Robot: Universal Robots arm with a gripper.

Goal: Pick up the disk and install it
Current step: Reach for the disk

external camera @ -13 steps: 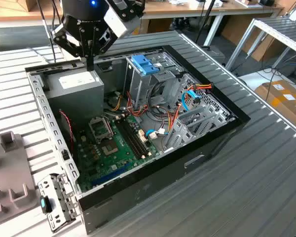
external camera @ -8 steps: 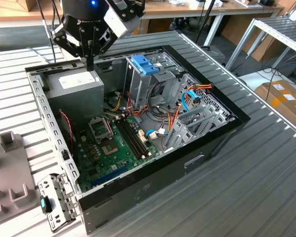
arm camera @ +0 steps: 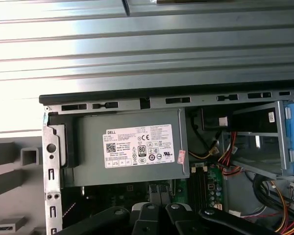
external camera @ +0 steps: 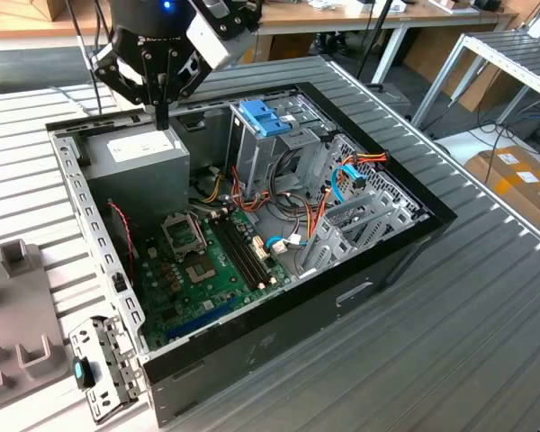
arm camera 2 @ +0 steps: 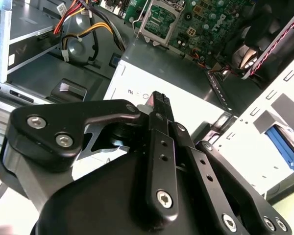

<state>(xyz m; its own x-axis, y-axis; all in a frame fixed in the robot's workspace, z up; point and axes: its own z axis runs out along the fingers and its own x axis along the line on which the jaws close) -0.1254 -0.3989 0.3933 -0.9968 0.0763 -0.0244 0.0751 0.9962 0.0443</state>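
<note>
The disk is out of view. My gripper [external camera: 162,119] hangs over the back corner of an open computer case [external camera: 252,346], on the exterior view's left. Its two black fingers are pressed together and point straight down with nothing between them. The tip is just above the far edge of a big grey box with a white sticker [external camera: 137,160]. In the second wrist view the shut gripper [arm camera 2: 159,99] stands over that box's white sticker [arm camera 2: 196,110]. The first wrist view has the grey box [arm camera: 132,147] in the middle and black gripper links [arm camera: 161,218] along one edge.
Inside the case stand a tall metal cage with a blue plastic cap [external camera: 265,117], a green motherboard [external camera: 198,265] and loose coloured cables [external camera: 319,220]. A perforated metal bracket [external camera: 108,364] and a grey fixture [external camera: 13,306] lie outside the case. The case rests on a slatted metal table [external camera: 486,324].
</note>
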